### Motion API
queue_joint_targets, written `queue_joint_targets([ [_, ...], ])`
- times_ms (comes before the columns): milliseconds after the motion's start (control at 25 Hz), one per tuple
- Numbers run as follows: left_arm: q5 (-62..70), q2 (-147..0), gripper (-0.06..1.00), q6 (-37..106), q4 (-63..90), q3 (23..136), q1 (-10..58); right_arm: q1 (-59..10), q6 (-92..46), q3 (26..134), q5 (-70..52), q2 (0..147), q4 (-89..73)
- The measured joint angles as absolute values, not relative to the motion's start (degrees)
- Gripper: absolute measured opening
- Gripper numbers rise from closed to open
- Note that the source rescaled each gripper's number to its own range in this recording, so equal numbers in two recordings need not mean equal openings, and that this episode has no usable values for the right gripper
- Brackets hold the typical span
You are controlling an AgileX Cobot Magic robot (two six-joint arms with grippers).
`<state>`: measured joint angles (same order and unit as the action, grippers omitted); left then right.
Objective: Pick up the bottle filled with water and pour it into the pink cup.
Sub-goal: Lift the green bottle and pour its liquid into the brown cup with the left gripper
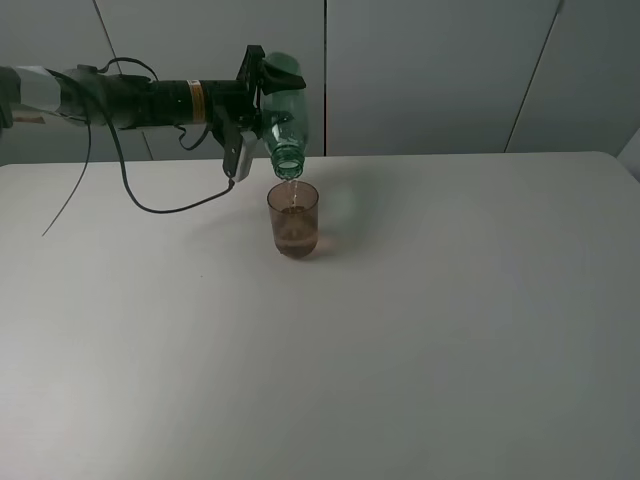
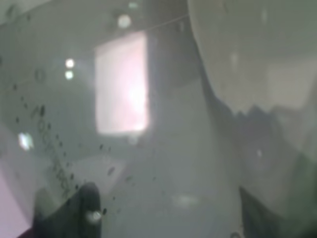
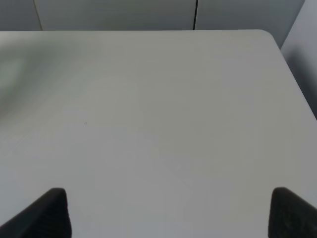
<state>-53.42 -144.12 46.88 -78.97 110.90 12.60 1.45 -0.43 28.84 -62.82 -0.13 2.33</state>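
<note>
Bottle (image 1: 285,115) hangs tipped neck-down right above the pink cup (image 1: 293,222), and a thin stream of water (image 1: 293,190) drops into it. The left gripper (image 1: 250,105) is clamped around the bottle's body, up above the cup. The cup stands partly filled on the worktop (image 1: 450,330). The right gripper (image 3: 168,213) is spread wide over the worktop.

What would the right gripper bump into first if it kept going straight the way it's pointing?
Most likely the white table. The right gripper points forward and down at the tabletop, and nothing shows between its open tips and that surface. How far away the table is, the picture cannot tell.
</note>
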Motion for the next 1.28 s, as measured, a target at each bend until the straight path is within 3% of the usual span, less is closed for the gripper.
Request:
queue_joint_targets([
  [1280,-54.5,-143.4,0.01,51.7,-78.8,111.0,13.9,1.5,-0.4,28.8,-62.8,-0.1,2.3],
])
